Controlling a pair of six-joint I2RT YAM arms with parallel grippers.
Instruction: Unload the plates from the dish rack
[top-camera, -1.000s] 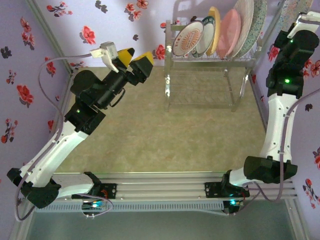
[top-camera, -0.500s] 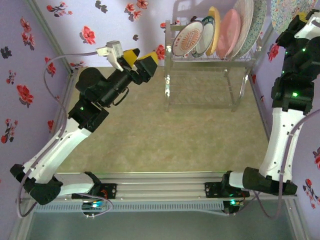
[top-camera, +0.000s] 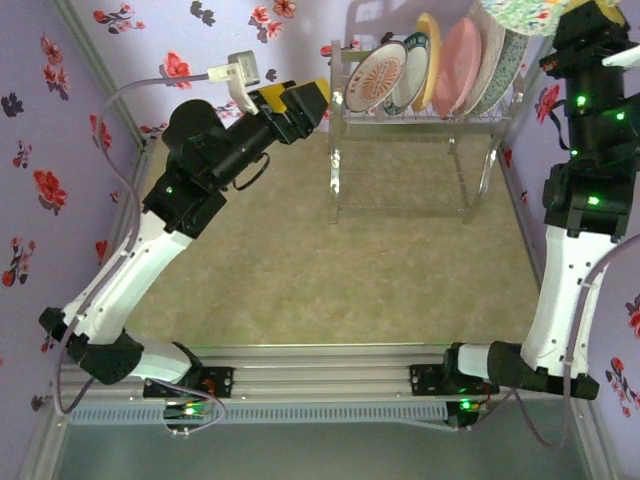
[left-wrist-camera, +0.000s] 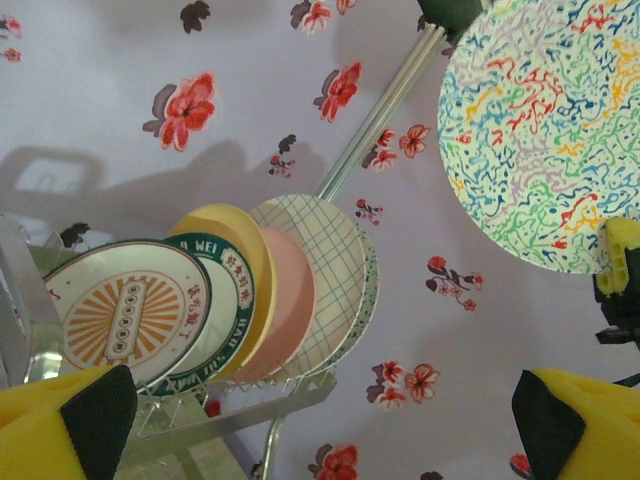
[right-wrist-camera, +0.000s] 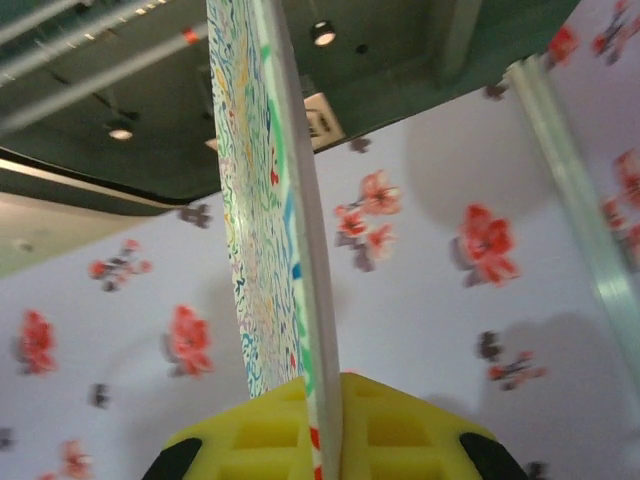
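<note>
The squiggle-patterned plate (right-wrist-camera: 265, 200) is being gripped by its lower rim between the yellow pads of the right gripper (right-wrist-camera: 322, 410). The jaws are being pressed narrowly onto it. The plate is being carried on edge, rising straight above the claw, probably so that it passes clear of the dividers and the neighbouring plates.

The left gripper (left-wrist-camera: 320, 425) is being held wide with nothing between its pads. It is being aimed at the dish rack (left-wrist-camera: 240, 400), just ahead of it, seemingly in readiness for a front plate.

Six plates are being supported upright there. The orange-rayed plate (left-wrist-camera: 125, 310) is nearest that claw, followed by the teal-rimmed plate (left-wrist-camera: 228, 290), the yellow plate (left-wrist-camera: 245, 235), the pink plate, the checked plate and the speckled plate.

"WEI" is being displayed on the teal rim, while the characters beside it are too small to be read.
</note>
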